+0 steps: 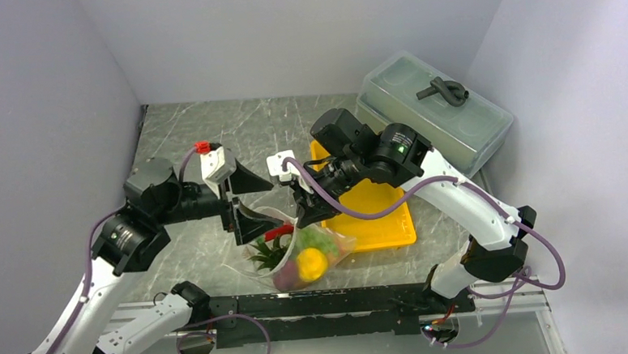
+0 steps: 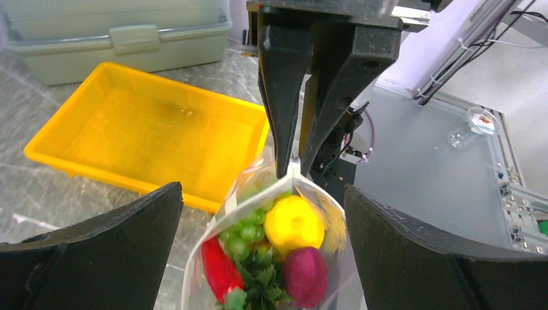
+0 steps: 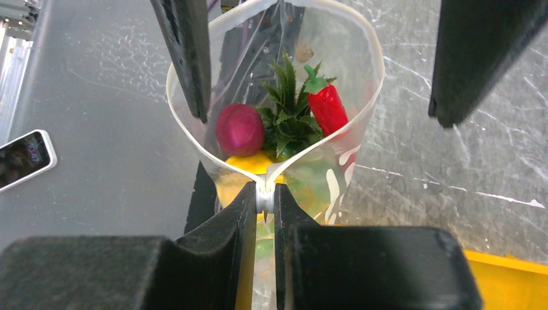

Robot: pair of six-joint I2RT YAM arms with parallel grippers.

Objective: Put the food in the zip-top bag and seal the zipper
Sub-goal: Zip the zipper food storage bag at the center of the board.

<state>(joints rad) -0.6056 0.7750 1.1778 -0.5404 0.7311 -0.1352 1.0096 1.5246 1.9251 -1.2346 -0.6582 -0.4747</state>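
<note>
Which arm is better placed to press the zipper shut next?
Left. The left hand stands open and free, fingers either side of the zip-top bag's mouth, so it could likely close on the zipper. The right hand is busy, shut on the zipper's end.

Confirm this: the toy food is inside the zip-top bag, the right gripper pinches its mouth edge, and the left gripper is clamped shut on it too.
Wrong on the left gripper: it is open, fingers spread wide either side of the zip-top bag, as the left wrist view shows. The food is inside, and the right gripper pinches the mouth edge.
</note>
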